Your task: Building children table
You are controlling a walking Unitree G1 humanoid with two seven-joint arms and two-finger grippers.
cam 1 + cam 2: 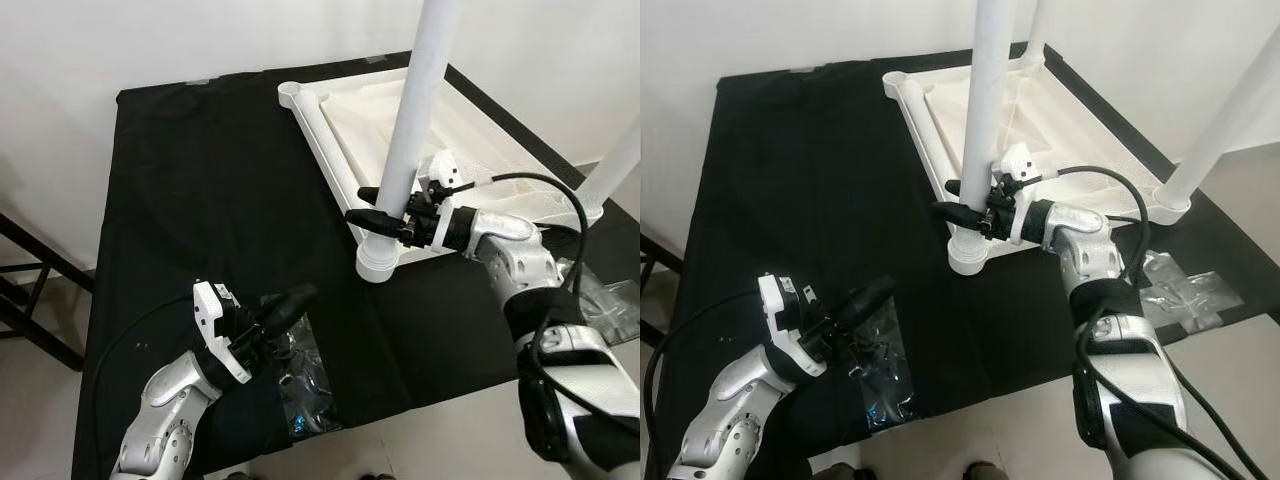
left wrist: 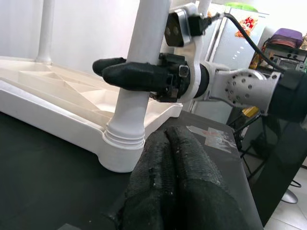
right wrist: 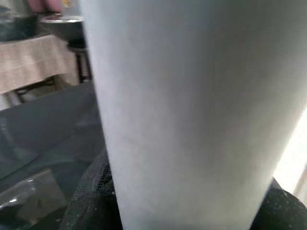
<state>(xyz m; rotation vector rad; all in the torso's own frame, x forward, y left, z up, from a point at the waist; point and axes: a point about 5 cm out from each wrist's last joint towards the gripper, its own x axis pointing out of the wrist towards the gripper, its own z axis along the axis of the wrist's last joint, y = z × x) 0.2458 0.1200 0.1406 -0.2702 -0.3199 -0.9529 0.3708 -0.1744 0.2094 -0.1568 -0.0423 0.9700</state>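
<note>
The white children's table [image 1: 325,135] lies upside down on a black cloth [image 1: 200,180]. A white leg [image 1: 420,100] stands upright in its near corner socket [image 1: 378,262]. My right gripper [image 1: 372,205] is shut on that leg just above the socket, one black finger on each side. The right wrist view shows the leg [image 3: 192,105] up close. My left gripper [image 1: 295,300] hovers low over the cloth nearer to me, its fingers [image 2: 177,158] pressed together on nothing. It points toward the leg [image 2: 139,72].
A clear plastic bag [image 1: 305,395] lies on the cloth under my left gripper, another [image 1: 1185,290] by my right arm. A second leg [image 1: 615,165] rises at the right. A round corner socket [image 1: 290,95] sits at the table's far left. A dark frame [image 1: 30,290] stands to the left.
</note>
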